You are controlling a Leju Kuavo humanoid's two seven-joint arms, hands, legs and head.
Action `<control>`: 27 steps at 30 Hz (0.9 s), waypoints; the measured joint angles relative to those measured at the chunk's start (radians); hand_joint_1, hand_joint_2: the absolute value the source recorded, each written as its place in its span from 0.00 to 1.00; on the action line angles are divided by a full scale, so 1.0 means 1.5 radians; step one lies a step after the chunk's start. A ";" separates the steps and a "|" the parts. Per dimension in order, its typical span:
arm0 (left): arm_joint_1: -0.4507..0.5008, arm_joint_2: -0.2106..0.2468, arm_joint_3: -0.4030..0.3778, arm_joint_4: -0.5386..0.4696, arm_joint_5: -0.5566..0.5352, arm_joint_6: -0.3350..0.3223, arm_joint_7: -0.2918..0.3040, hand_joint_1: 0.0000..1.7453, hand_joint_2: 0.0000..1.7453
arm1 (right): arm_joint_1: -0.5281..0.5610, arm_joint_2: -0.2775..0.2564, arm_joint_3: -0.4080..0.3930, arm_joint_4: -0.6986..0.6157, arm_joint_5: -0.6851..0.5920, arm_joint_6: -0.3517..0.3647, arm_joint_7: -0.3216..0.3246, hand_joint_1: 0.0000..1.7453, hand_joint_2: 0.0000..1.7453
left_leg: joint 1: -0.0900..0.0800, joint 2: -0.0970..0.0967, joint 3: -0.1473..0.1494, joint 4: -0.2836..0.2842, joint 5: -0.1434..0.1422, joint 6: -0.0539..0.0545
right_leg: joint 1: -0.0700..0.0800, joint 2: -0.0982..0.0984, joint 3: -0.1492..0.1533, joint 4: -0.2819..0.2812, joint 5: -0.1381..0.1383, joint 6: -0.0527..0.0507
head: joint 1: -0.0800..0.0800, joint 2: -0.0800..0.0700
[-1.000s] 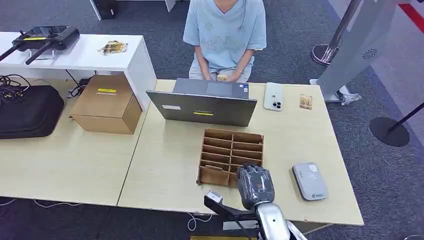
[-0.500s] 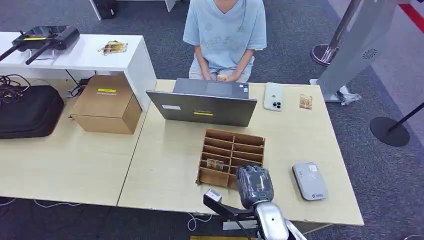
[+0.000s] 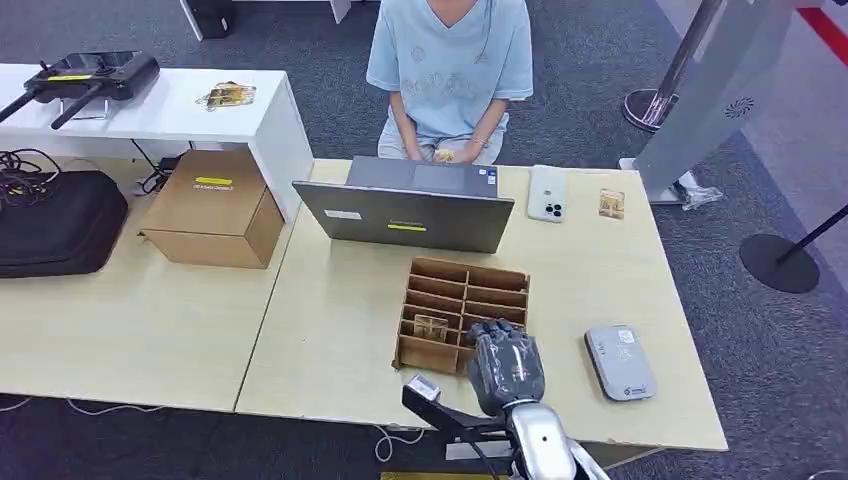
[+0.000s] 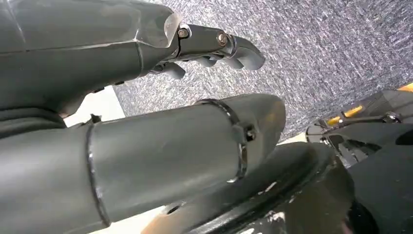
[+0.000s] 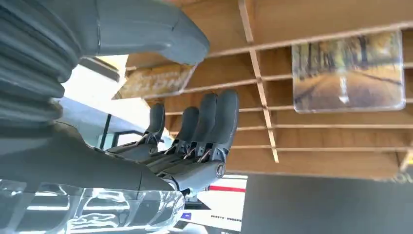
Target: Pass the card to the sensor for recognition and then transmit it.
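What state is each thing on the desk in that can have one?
Grey laptop: open, screen facing the seated person.
Picture card: standing in the brown wooden slotted rack.
White phone: lying face down.
Right hand: holding nothing, fingers apart.

Right hand (image 5: pixel 160 146) fingers (image 5: pixel 221 117) spread (empty), card (image 5: pixel 348 70) in wooden rack (image 5: pixel 311 19)

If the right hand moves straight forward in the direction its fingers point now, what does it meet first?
Probably the wooden organizer: the right hand hovers at its near right corner, fingers aimed across its slots. The card lies off to the left. Height is unclear.
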 joint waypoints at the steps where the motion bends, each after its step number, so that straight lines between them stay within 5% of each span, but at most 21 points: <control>1: 0.001 0.000 0.000 0.000 0.000 0.000 -0.001 0.00 0.00 | 0.000 0.001 0.000 -0.002 0.000 0.000 -0.001 0.51 1.00 | 0.000 0.000 0.000 0.000 0.000 0.000 | 0.000 0.000 0.000 0.000 0.000 0.000 | 0.000 0.000; 4: 0.003 0.000 0.000 0.000 0.002 0.000 -0.003 0.00 0.00 | 0.000 0.001 -0.001 -0.006 0.000 -0.003 -0.004 0.57 1.00 | 0.000 0.000 0.000 0.000 0.000 0.000 | 0.000 0.000 0.000 0.000 0.000 0.000 | 0.000 0.000; 5: 0.004 0.000 0.000 0.000 0.002 0.000 -0.006 0.00 0.00 | 0.000 0.001 -0.001 -0.008 0.000 -0.003 -0.004 0.67 1.00 | 0.000 0.000 0.000 0.000 0.000 0.000 | 0.000 0.000 0.000 0.000 0.000 0.000 | 0.000 0.000; 17: 0.006 0.000 0.000 0.000 0.006 0.002 -0.014 0.00 0.00 | 0.007 0.002 -0.026 -0.020 0.002 -0.009 0.004 0.52 1.00 | 0.000 0.000 0.000 0.000 0.000 0.000 | 0.000 0.000 0.000 0.000 0.000 0.000 | 0.000 0.000; 21: 0.007 0.000 0.000 0.000 0.006 0.004 -0.016 0.00 0.00 | 0.024 0.002 -0.041 -0.030 0.006 -0.008 0.014 0.40 1.00 | 0.000 0.000 0.000 0.000 0.000 0.000 | 0.000 0.000 0.000 0.000 0.000 0.000 | 0.000 0.000; 27: 0.007 0.001 0.000 0.000 0.003 0.005 -0.021 0.00 0.00 | 0.053 0.001 -0.067 -0.051 0.007 -0.007 0.016 0.47 1.00 | 0.000 0.000 0.000 0.000 0.000 0.000 | 0.000 0.000 0.000 0.000 0.000 0.000 | 0.000 0.000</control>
